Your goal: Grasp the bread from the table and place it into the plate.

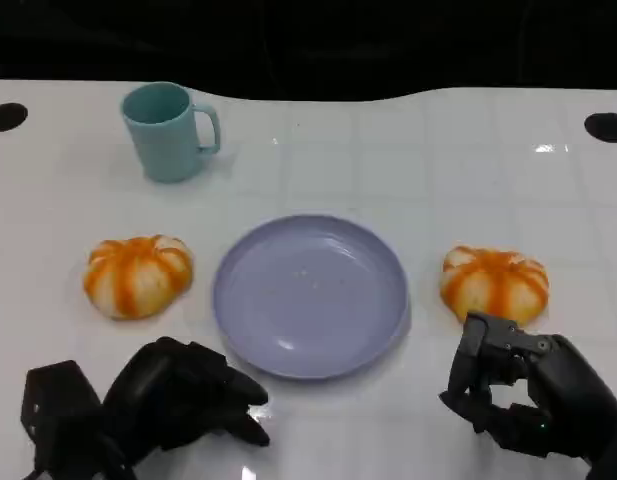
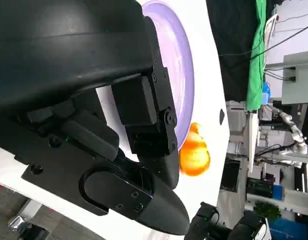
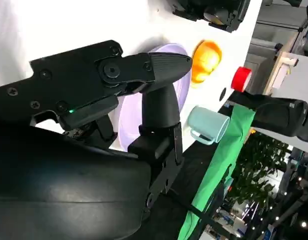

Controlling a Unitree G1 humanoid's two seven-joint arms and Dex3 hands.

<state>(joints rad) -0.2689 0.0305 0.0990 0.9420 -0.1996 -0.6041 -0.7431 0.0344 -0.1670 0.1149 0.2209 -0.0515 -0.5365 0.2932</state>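
Two orange-and-white round breads lie on the white table in the head view: one bread (image 1: 138, 276) left of the plate, the other bread (image 1: 494, 284) right of it. The lilac plate (image 1: 308, 296) sits between them with nothing on it. My right hand (image 1: 520, 385) hovers just in front of the right bread, fingers closed and holding nothing. My left hand (image 1: 184, 394) is low at the near edge, in front of the left bread, fingers extended and holding nothing. The left wrist view shows my left hand (image 2: 119, 125), the plate (image 2: 182, 65) and the right bread (image 2: 194, 156). The right wrist view shows my right hand (image 3: 119, 100), the plate (image 3: 128, 117) and the left bread (image 3: 206, 60).
A teal mug (image 1: 169, 131) stands at the back left, behind the left bread; the same mug (image 3: 207, 125) appears in the right wrist view. Black holes (image 1: 606, 127) mark the table's far corners. A green cloth (image 3: 218, 170) and lab equipment lie beyond the table.
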